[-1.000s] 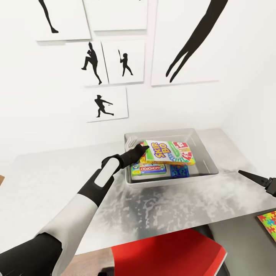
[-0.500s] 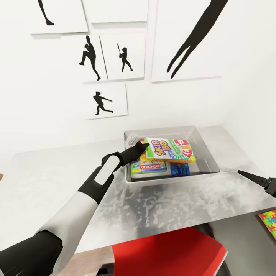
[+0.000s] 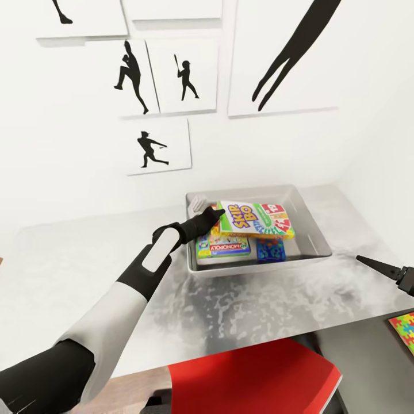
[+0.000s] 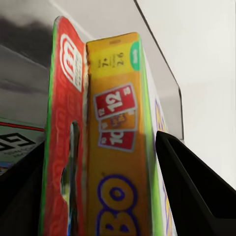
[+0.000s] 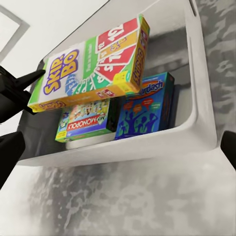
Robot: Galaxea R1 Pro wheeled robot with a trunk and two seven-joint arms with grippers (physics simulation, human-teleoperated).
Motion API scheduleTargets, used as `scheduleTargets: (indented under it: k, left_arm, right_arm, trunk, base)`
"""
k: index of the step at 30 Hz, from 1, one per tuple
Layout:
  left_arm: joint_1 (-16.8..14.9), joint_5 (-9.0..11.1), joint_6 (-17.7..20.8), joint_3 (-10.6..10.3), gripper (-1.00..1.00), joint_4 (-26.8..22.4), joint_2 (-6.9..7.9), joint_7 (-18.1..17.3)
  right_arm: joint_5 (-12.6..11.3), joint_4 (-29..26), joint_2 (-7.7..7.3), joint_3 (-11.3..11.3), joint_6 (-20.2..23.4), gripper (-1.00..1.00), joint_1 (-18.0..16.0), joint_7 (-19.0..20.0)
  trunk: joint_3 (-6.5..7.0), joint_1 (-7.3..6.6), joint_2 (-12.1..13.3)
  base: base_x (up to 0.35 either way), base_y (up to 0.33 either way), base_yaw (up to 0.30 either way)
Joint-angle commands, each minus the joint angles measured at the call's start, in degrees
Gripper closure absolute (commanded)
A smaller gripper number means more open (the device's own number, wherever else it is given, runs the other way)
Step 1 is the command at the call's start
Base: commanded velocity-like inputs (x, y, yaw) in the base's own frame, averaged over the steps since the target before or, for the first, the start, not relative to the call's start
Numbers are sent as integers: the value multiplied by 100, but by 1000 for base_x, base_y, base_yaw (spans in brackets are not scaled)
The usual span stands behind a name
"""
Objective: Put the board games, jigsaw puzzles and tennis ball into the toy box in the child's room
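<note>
Drifted slightly up-frame with camera tilt: yellow-green-red flat cardboard Skip-Bo game box (image 3: 256, 219), pinched at its 9 o'clock end by left gripper (image 3: 214, 215), hovering over light-grey toy box (image 3: 313, 221). Light, stiff; edge hold fine.

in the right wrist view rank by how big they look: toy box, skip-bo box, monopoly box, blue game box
1. toy box
2. Skip-Bo box, though it is held up nearer the camera
3. blue game box
4. Monopoly box, partly covered

"SKIP-BO" on the top game box (image 3: 253, 219); "MONOPOLY" on the lower box (image 3: 223, 246)
</note>
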Motion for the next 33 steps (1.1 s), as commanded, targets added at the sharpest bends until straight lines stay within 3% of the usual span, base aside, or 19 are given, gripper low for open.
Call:
scheduleTargets:
  k: [1, 16, 28, 33]
  left_arm:
    - [-31, 40, 20, -2, 100, -9, -2, 26]
    - [-184, 74, 30, -34, 100, -75, -18, 299]
    - [-256, 113, 31, -285, 100, -190, -31, 587]
    - [-269, 253, 30, -326, 100, -204, -34, 623]
  right_arm:
    - [18, 0, 0, -2, 20, -100, -5, 31]
    - [18, 0, -3, -1, 20, -100, -5, 31]
    - [17, 0, -3, -6, 20, -100, -5, 32]
    - [18, 0, -3, -16, 20, -100, -5, 32]
  trunk:
    - [-18, 3, -10]
    - [-158, 3, -10]
    - [-270, 3, -10]
    - [-317, 3, -10]
  base:
    - [0, 0, 0]
    - [0, 0, 0]
    - [0, 0, 0]
    - [0, 0, 0]
